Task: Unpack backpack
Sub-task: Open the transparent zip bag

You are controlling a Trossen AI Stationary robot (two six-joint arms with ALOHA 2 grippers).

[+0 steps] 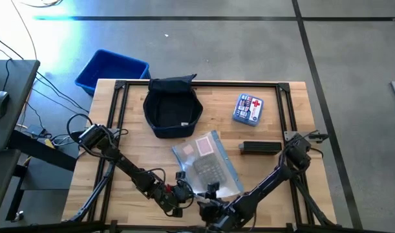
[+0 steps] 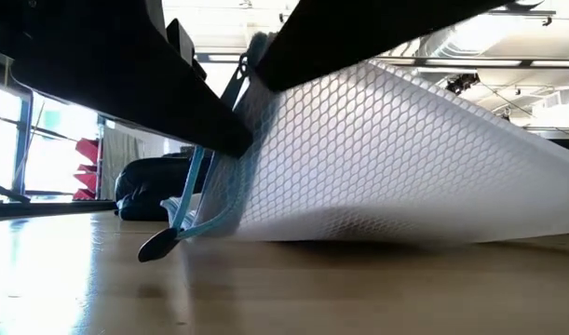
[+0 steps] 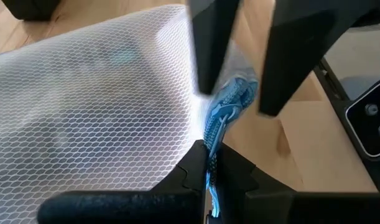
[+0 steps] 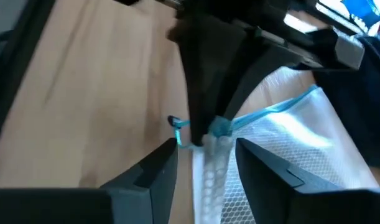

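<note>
The left gripper (image 3: pixel 207 177) had its fingers pressed together on the blue zipper edge of the clear mesh pouch (image 3: pixel 102 118), at the near middle of the table (image 1: pixel 275 110). The right gripper (image 4: pixel 205 158) sat just beside it, fingers parted narrowly on either side of the same blue trim without clamping it.

The left wrist view showed the zipper edge caught between the left fingers, with the right gripper's two dark fingers beyond it. The right wrist view showed the pull's small ring hanging free over the wood. The low view showed the pouch (image 2: pixel 386 158) lifted at its zipper end and sagging to the table at the other, with the backpack (image 2: pixel 154 191) as a dark lump far behind. Only the high view showed the whole layout: the pouch (image 1: pixel 207 162) slanting from the grippers up toward the table's middle, a first-aid kit (image 1: pixel 248 109), a black bar (image 1: pixel 260 148) and a blue bin (image 1: pixel 112 70) on the floor.

The backpack (image 1: pixel 173 107) lay at the far middle of the table, mouth gaping upward, roughly squarish with no clear long axis.
</note>
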